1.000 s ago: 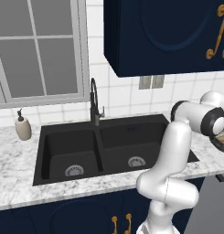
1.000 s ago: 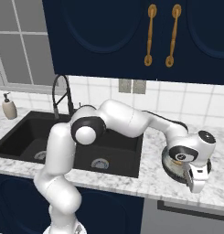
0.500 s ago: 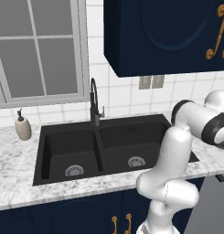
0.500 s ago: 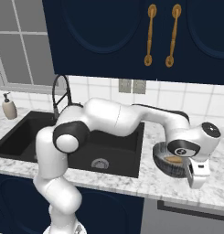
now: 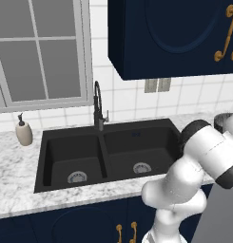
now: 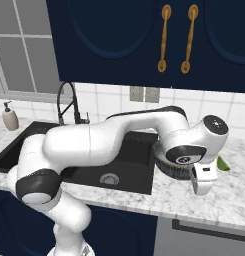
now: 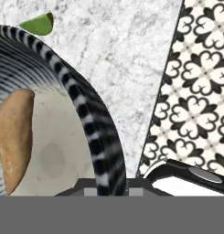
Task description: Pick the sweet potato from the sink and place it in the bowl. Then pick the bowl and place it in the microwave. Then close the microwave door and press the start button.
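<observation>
Progress: first step looks done; second step under way, judged from how things lie.
Sweet potato: orange-brown root (image 7: 13, 139) lying inside the bowl, against the wall on the left of the hand view.
Bowl: pale inside with a black-and-white streaked rim (image 7: 93, 128); held up above the marble counter (image 7: 131, 59) to the right of the sink, partly hidden behind the wrist in the right base view (image 6: 166, 167).
Gripper: at the bowl's near edge (image 6: 201, 182); jaws drawn almost fully together with the rim running between the fingertips in the hand view, so I read it as clamped on the rim.
Lift: bowl appears to be off the counter, already raised.
Sink: black double basin (image 5: 106, 152), both basins bare apart from the drains; faucet (image 5: 98, 107) at the back.
Other items: green leaf-like scrap (image 7: 38, 23) on the counter beyond the bowl; soap bottle (image 5: 24, 130) left of the sink; patterned floor (image 7: 198, 82) past the counter edge.
Remaining: carry bowl to microwave, set it inside, shut door, press start.
Risk: a one-sided rim pinch may let the bowl tilt and roll the potato.
</observation>
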You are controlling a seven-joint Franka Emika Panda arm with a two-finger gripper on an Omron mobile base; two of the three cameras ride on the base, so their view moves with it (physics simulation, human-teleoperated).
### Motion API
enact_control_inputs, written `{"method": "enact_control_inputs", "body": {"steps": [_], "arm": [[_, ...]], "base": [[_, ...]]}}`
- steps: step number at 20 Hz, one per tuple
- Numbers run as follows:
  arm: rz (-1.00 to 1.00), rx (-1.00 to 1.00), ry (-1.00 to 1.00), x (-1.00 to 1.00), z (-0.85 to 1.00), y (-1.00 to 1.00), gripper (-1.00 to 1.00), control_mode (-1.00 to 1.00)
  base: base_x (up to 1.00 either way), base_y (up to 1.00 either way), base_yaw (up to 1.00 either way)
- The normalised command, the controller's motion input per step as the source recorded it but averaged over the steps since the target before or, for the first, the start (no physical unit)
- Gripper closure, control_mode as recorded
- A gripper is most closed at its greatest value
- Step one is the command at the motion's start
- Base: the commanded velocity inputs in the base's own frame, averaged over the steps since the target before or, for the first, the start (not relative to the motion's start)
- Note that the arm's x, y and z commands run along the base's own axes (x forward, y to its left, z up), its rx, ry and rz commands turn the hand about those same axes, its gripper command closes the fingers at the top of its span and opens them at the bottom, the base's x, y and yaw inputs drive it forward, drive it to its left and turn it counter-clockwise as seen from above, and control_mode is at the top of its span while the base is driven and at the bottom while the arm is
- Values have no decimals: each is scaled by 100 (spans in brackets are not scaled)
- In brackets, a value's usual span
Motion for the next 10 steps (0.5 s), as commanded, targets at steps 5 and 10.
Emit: {"method": "enact_control_inputs", "body": {"steps": [5, 10], "arm": [[0, -9, -11, -14, 68, 61, 100, -100], [0, -5, -7, 0, 46, 48, 100, -100]], "base": [[0, 0, 0], [0, 0, 0]]}}
